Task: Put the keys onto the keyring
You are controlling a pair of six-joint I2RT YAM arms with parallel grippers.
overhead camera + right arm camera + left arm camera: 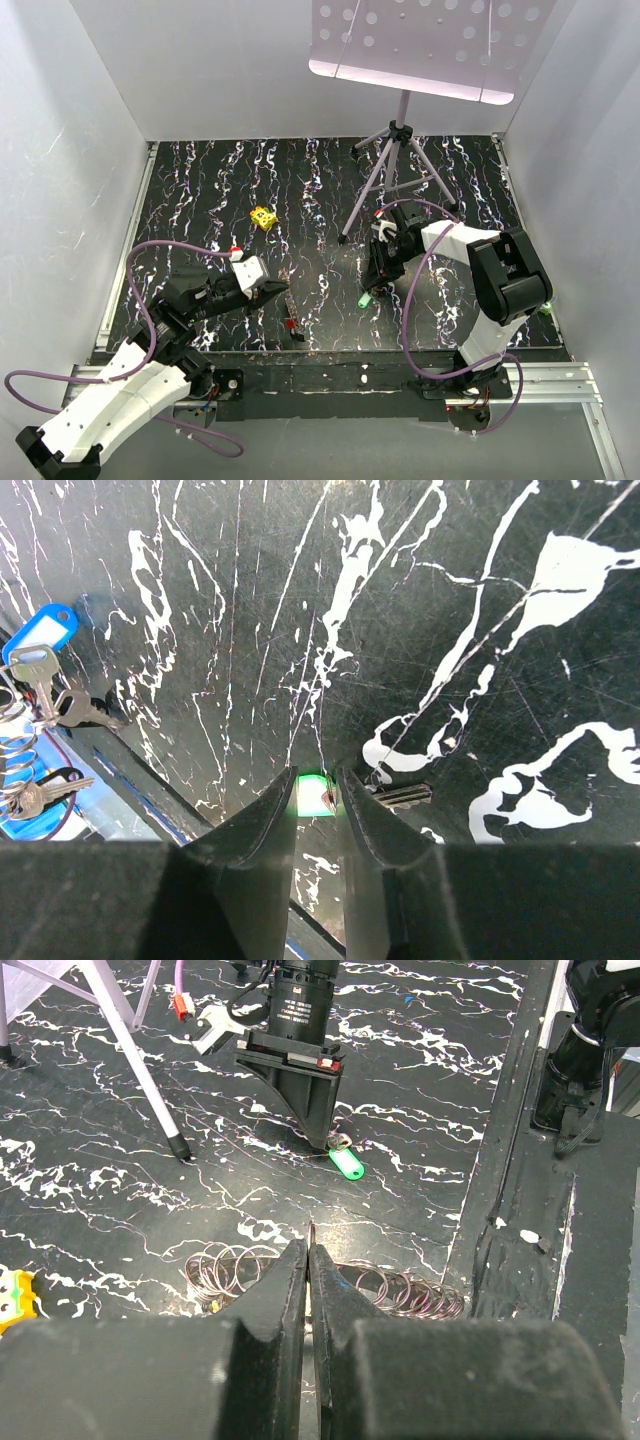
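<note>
Lying flat on the black, white-veined bench (pixel 200 190): green key (pixel 349 1165), oblong plastic head, toothed metal blade, between the wedge fingers of the right pincer (pixel 317 780). Wire rings (pixel 232 1266), thin, silvery, overlapped in a row, just beyond the left pincer (pixel 308 1256), its fingers together. Blue key (pixel 48 632), plastic head, bunched with plain metal keys (pixel 38 672). Yellow block (pixel 263 217) and grey tripod (pixel 395 165) further back.

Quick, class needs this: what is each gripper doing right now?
Left gripper: jaws shut; whether anything is pinched cannot be told.
Right gripper: jaws part open around the green key.
</note>
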